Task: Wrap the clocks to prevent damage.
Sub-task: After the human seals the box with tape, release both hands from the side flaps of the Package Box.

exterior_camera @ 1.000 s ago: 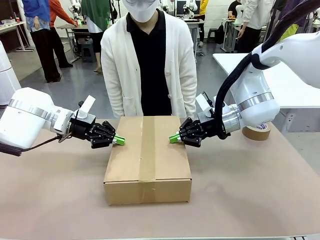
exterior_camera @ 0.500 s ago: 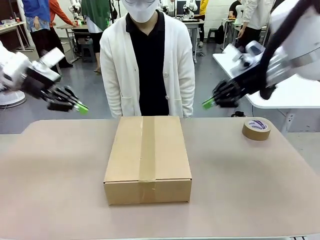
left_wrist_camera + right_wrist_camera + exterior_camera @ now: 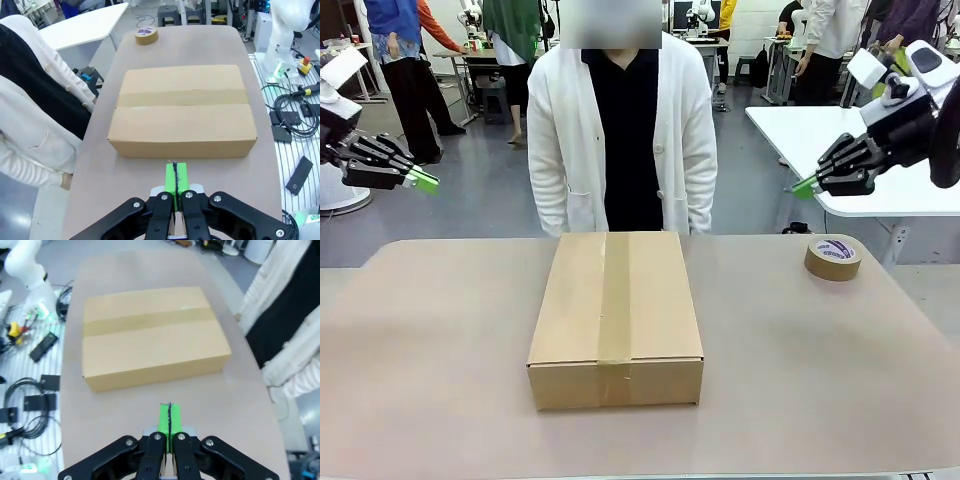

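left gripper point(image 3: 424, 181): black, green pads | right gripper point(image 3: 804, 187): black, green pads

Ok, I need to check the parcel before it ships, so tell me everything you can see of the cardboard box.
The cardboard box is a flat, rectangular carton of plain brown card, closed, with one strip of brown tape running along the middle of its lid and down the near face. It lies flat at the centre of the table, in front of the person. Nothing touches it but the table.
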{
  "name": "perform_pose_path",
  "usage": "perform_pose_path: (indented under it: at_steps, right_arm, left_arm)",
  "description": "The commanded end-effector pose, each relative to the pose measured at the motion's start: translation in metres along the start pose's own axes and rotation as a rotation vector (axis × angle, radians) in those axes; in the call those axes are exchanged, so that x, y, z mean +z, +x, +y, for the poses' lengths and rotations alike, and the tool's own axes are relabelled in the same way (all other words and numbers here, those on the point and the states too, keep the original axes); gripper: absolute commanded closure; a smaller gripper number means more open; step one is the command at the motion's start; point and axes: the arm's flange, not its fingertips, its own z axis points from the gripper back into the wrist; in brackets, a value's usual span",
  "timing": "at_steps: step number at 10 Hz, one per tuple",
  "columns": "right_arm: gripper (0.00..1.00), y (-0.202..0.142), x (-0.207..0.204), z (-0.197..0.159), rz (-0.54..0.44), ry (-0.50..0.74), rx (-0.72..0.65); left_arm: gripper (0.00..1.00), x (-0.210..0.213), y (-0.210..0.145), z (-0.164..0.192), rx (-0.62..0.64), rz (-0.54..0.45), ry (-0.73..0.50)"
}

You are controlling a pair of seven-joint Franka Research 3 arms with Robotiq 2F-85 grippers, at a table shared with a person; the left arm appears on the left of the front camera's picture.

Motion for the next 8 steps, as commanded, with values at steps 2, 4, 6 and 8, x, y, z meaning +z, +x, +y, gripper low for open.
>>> perform_pose_path:
  at_steps: [2,4,6,8]
  right_arm:
    - [0.99,0.0063,0.0083,-0.0028,-0.008,-0.032,0.007]
    - [0.99,0.0063,0.0083,-0.0028,-0.008,-0.032,0.007]
    - [0.99,0.0063,0.0083,-0.0028,-0.008,-0.032,0.007]
    - [0.99,0.0063,0.0083,-0.0028,-0.008,-0.032,0.007]
  left_arm:
    - [0.99,-0.0108,0.0019,0.0048,0.003,0.008,-0.022]
    - [0.99,-0.0108,0.0019,0.0048,0.003,0.008,-0.022]
    - [0.99,-0.0108,0.0019,0.0048,0.003,0.008,-0.022]
    - [0.99,-0.0108,0.0019,0.0048,0.003,0.008,-0.022]
